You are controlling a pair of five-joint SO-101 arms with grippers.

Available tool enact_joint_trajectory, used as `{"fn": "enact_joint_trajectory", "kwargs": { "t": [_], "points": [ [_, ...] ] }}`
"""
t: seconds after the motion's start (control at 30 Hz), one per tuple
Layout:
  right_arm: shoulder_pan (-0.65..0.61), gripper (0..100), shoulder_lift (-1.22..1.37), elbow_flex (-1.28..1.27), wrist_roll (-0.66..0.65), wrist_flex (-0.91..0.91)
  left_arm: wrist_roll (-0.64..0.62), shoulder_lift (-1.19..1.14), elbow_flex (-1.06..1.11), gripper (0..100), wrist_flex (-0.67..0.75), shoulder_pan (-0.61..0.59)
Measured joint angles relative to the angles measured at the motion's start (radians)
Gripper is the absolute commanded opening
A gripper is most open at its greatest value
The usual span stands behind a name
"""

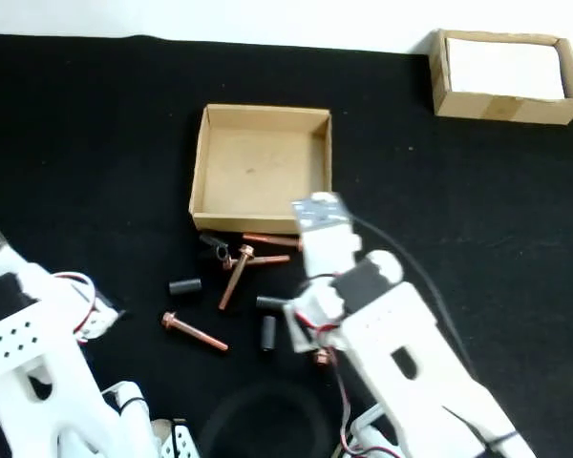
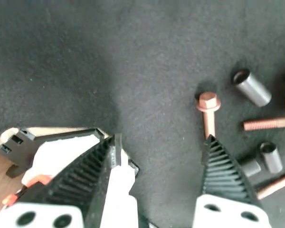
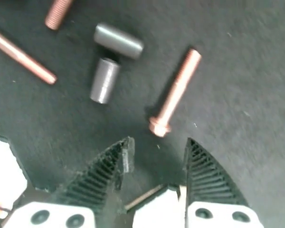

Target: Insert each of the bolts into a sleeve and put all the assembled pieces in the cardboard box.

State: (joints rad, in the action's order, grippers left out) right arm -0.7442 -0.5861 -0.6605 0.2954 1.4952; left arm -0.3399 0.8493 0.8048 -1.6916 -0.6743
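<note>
**Operator:** What is closest to my grippers?

**Describer:** Your left gripper (image 2: 164, 147) hangs over the black bench (image 2: 85, 57). Its jaws are spread wide with nothing between them. Just past one fingertip lies a copper bolt (image 2: 208, 111), its hex head pointing away from the gripper. Your right gripper (image 3: 159, 145) is also parted and holds nothing. A second bolt (image 3: 175, 90) lies just ahead of it, head end nearest the jaws and not touching them.

**Operator:** And the sleeves?

**Describer:** A little beyond your right gripper, a dark grey sleeve (image 3: 104, 80) lies on its side. Its far end rests against the flank of another sleeve (image 3: 118, 40). From above, you have several bolts and sleeves scattered loose on the bench. The nearest of these is a long bolt (image 1: 195, 332), lying well apart from the rest.

**Operator:** Where is the cardboard box?

**Describer:** The cardboard box (image 1: 239, 222) sits beyond the scatter, open at the top. Its near wall is just beside the farthest bolts, and its brown floor shows from wall to wall. Farther off, at the bench's far right, another box (image 1: 501, 107) holds something white.
</note>
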Motion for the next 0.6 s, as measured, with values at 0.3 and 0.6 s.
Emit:
{"fn": "enact_joint_trajectory", "kwargs": {
  "t": [0.3,0.6],
  "points": [
    [-0.06,16.3,0.15,-0.003,0.0,-0.212,0.009,0.0,0.11,27,0.132,-0.095],
    [-0.074,16.3,0.331,-0.006,0.141,-0.391,0.098,0.0,0.233,27,0.245,-0.138]
  ]
}}
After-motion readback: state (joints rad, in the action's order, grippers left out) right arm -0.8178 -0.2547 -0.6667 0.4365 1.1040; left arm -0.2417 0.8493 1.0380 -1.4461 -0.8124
